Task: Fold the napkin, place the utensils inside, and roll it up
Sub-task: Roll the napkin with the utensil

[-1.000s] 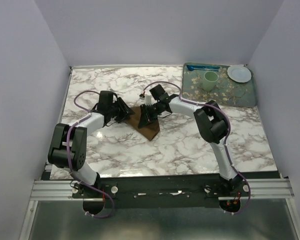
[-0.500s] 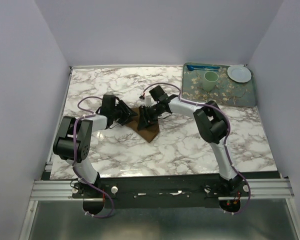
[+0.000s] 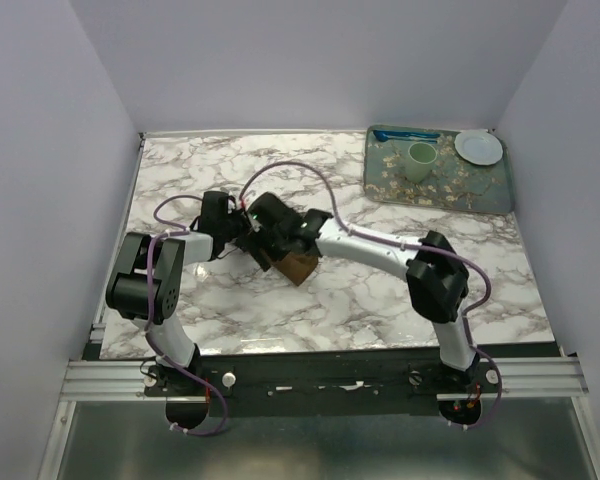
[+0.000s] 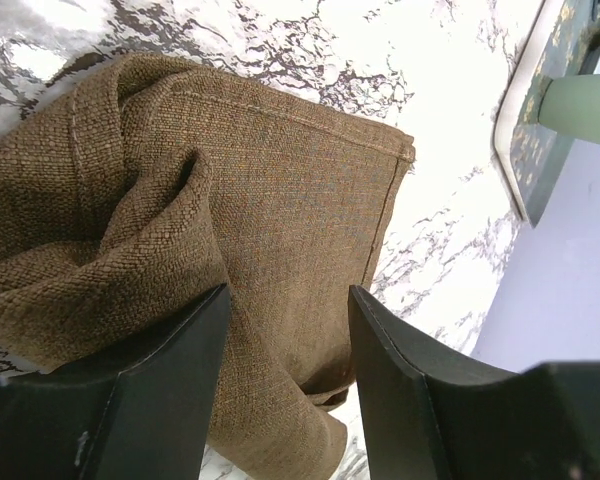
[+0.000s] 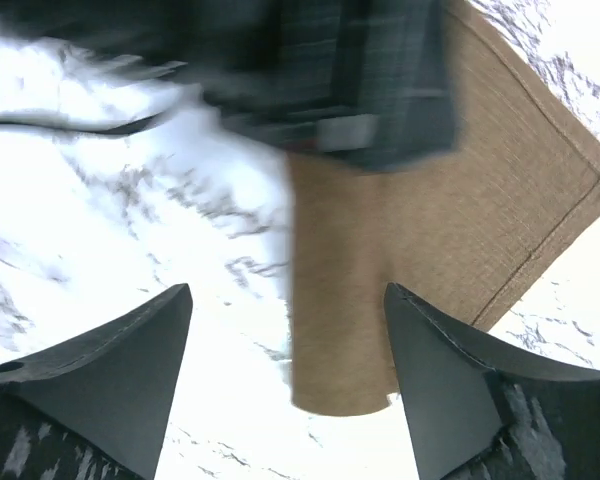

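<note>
The brown napkin lies partly rolled on the marble table, mostly covered by both arms in the top view. In the left wrist view the napkin fills the left and middle of the frame. My left gripper is open and straddles the rolled part, with a gap left at the right finger. My left gripper meets the cloth from the left. My right gripper is wide open just above the roll's end, holding nothing; the napkin spreads flat to a corner beyond. My right gripper hangs over the cloth. No utensils show on the napkin.
A patterned tray stands at the back right with a green cup, a white plate and a bright blue utensil. The tray and cup also show in the left wrist view.
My right arm has swung left and up across the napkin, and its jaws have opened wide. My left arm's elbow has drawn in while its gripper stayed at the cloth.
</note>
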Robot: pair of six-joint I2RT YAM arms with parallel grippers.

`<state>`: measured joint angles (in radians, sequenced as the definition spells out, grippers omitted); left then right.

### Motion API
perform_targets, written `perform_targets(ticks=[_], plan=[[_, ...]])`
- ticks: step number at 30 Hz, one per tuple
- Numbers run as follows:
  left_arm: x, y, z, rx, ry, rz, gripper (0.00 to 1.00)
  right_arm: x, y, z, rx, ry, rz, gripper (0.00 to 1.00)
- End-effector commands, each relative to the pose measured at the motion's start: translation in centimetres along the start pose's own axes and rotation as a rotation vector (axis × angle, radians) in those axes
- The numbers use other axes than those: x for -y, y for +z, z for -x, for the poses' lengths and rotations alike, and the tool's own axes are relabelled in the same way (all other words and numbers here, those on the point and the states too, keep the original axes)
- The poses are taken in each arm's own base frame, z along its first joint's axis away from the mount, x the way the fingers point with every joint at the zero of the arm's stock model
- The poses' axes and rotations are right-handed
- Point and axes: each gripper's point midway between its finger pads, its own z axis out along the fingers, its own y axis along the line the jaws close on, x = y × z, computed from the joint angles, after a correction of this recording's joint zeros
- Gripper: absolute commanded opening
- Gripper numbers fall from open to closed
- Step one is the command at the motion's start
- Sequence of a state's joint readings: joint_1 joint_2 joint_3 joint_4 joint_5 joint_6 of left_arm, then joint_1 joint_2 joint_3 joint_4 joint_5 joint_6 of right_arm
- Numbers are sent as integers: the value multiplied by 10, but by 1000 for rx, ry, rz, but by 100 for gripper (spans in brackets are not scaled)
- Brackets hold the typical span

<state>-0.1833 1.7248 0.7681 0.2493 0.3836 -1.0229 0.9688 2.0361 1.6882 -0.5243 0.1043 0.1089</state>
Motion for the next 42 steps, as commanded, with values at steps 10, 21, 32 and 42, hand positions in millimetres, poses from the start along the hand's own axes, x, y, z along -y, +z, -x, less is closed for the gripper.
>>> perform_targets(ticks=[10,21,32,42], plan=[[-64,0,-25,-68,-70,186,61,11,47,-38,-83,-254,-337,84],[-49,-8,-13,-55,-80,135,62,5,61,-71,-110,-133,-251,46],[19,-38,29,29,4,-8,69,6,49,-69,-73,263,325,32],[45,-38,12,-9,-10,-91,70,9,39,-68,-135,463,636,34]])
